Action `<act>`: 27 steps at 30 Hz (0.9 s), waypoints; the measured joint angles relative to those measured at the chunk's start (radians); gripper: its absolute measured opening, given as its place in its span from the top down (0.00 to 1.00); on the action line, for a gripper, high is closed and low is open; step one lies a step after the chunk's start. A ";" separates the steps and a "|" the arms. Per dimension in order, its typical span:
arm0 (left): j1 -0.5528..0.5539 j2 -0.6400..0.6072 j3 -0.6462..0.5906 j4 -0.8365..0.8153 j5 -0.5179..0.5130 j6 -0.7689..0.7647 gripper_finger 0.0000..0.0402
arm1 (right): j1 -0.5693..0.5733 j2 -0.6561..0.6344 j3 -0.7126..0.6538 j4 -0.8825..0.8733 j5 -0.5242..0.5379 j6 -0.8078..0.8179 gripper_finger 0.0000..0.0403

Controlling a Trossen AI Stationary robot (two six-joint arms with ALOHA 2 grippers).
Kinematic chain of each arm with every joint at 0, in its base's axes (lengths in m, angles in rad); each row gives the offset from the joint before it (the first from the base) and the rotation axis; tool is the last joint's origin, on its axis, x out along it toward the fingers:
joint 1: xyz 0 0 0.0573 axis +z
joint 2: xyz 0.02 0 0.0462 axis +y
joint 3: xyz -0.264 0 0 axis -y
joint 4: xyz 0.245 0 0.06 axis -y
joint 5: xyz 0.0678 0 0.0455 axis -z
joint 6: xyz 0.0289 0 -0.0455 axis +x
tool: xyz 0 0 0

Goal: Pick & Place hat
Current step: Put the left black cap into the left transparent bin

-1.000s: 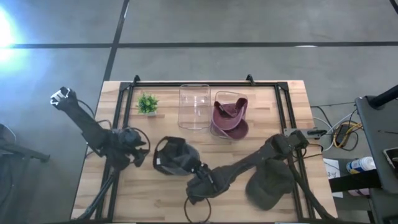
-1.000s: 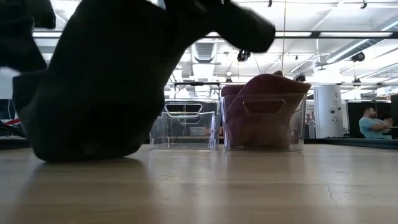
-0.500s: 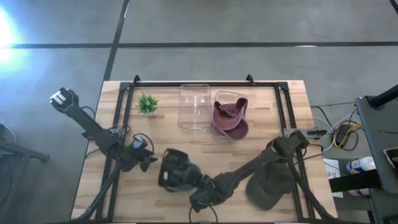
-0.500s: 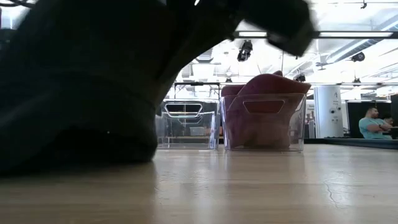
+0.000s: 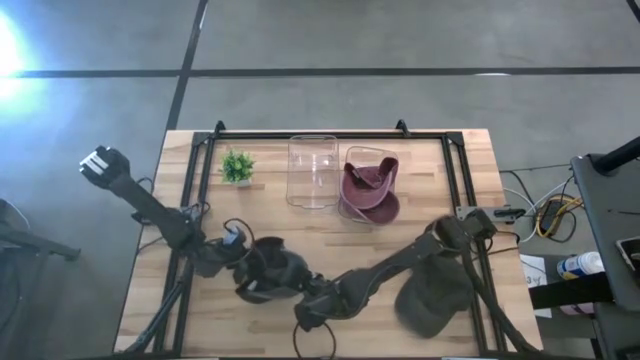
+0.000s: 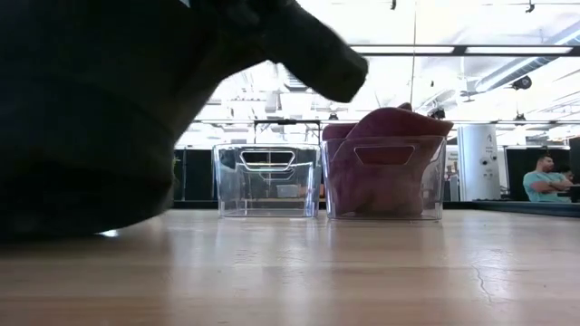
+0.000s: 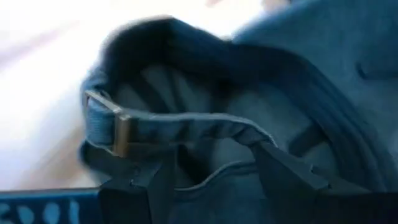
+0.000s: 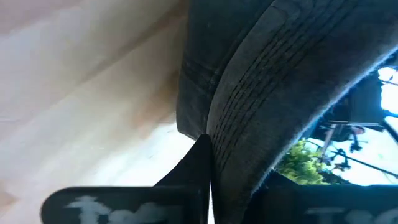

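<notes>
Both arms are low over the near half of the table (image 5: 450, 200), meeting on a dark cap (image 5: 272, 276) that sits between them. The right gripper (image 5: 318, 302) is pinched together on the cap's brim, and its wrist view shows the stitched brim (image 8: 261, 93) caught right between the fingers. The left gripper (image 5: 238, 266) comes in from the other side with its fingers spread apart, and its wrist view looks straight into the hollow of the cap, at the rear strap with its metal buckle (image 7: 118, 130). Those fingers (image 7: 283, 171) reach toward the inner edge, but nothing is pinched there yet, so this looks like a handover or a two-handed grab about to happen.

At the far side stand two clear bins side by side. One bin (image 5: 381, 172) already holds a maroon cap (image 5: 368, 187), so that part seems done. The empty bin (image 5: 312, 170) next to it waits, with a small green plant (image 5: 237, 166) off beside it. An olive cap (image 5: 432, 295) lies on the table near the right arm, untouched.

By my reckoning: one cap placed, one in hand and well short of the bins, one left to go
</notes>
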 joint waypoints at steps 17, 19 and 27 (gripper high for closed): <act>-0.001 0.315 0.227 0.161 0.086 0.300 0.48 | -0.014 0.004 -0.013 0.244 0.057 -0.195 0.97; -0.002 0.344 0.237 0.167 0.094 0.292 0.48 | -0.013 0.005 -0.015 0.260 0.058 -0.201 0.97; -0.001 0.359 0.263 0.189 0.130 0.392 0.48 | 0.004 0.003 -0.024 0.261 0.039 -0.181 0.97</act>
